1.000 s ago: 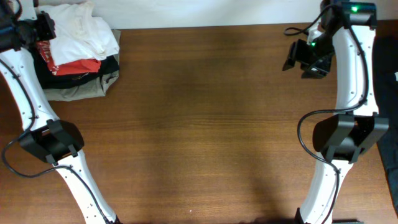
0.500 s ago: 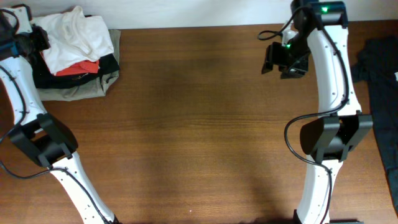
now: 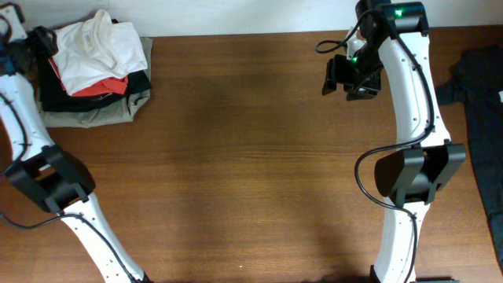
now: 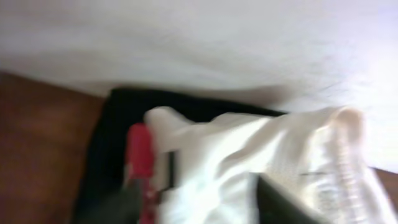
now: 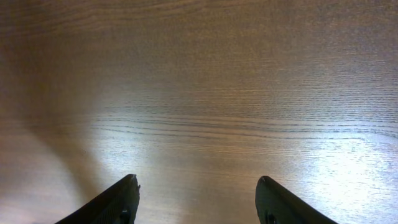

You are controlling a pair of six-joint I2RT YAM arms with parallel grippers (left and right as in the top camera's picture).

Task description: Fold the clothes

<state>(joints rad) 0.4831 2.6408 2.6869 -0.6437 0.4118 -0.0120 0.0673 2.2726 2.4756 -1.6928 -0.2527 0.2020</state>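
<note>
The clothes, a white T-shirt (image 3: 100, 43), lie crumpled on top of a pile at the table's far left corner. In the blurred left wrist view the white T-shirt (image 4: 261, 143) fills the middle. My left gripper (image 3: 41, 39) is at the pile's left edge; its dark fingers (image 4: 283, 199) stand apart, and the left gripper (image 4: 196, 183) looks open with white cloth seen beyond the gap. My right gripper (image 3: 346, 75) hangs over the bare table at the back right. In its wrist view the right gripper (image 5: 198, 179) is open with only wood below.
Under the shirt lie a red garment (image 3: 106, 83), a black garment (image 3: 56, 93) and an olive one (image 3: 106, 112). A dark heap of cloth (image 3: 479, 86) sits on the table's right side. The brown wooden table (image 3: 236, 157) spans the middle.
My left gripper has opened and drawn back to the left of the pile, leaving the white shirt on top. The right arm has swung left over the table.
</note>
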